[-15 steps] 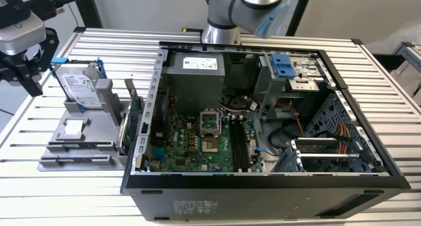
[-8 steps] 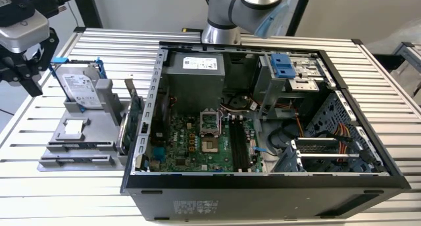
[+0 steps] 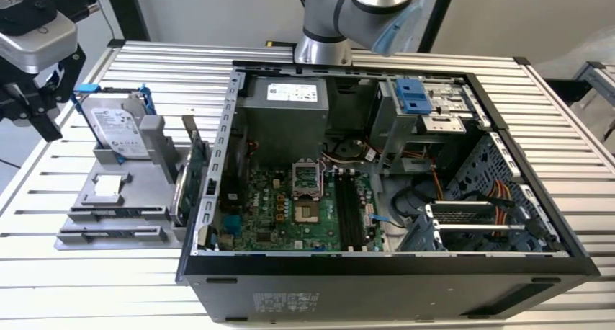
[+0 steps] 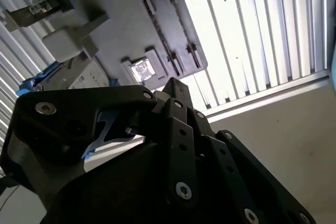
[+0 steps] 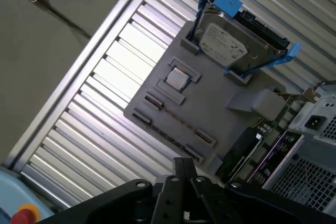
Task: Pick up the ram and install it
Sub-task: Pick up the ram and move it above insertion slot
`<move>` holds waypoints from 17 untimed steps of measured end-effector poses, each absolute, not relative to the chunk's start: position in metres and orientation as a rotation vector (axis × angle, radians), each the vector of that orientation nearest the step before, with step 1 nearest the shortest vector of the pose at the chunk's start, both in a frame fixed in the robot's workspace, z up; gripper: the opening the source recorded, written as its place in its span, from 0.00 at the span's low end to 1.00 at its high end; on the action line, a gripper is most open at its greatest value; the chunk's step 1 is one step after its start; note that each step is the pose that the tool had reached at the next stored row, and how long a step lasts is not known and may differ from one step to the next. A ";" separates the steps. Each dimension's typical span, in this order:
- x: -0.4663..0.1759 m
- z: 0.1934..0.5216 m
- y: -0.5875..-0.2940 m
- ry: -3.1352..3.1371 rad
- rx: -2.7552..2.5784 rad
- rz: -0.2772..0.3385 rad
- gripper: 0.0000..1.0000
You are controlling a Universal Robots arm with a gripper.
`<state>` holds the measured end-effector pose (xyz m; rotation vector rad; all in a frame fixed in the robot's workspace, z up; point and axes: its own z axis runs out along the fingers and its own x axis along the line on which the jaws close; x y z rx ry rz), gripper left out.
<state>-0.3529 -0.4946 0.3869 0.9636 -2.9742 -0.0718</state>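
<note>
In the exterior view the black gripper (image 3: 43,125) hangs over the far edge of the ribbed aluminium desk (image 3: 96,294) at the exterior view's left, well apart from the open black computer case (image 3: 384,290). The ram (image 3: 115,214), a long narrow dark circuit stick, appears to stand on edge in a slot of the grey moulded fixture tray (image 3: 140,200), near the upright silver hard drive in blue rails (image 3: 117,128) and the tall green expansion card (image 3: 197,179). In the second wrist view the jaws of the gripper (image 4: 173,85) look clenched on nothing above the tray (image 4: 115,24); I cannot tell whether the stick shows there. In the first wrist view the ram (image 5: 178,120) reads as a thin line between two brackets, and the gripper (image 5: 184,165) is not lined up with it. With the jaws closed like this, I judge that a descent would jab the stick's top edge or the tray rather than straddle it. The thin edge offers little to hold, so an off-centre grasp could tilt the stick, and it would then catch on the long black memory slots (image 3: 351,215) instead of seating. The broad gripper body could also knock the hard drive or the card.
</note>
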 end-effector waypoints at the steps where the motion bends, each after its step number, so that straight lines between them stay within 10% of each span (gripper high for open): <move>1: -0.353 0.387 -0.495 -2.971 0.974 -0.072 0.00; 17: -0.353 0.387 -0.495 -2.918 1.115 -0.071 0.00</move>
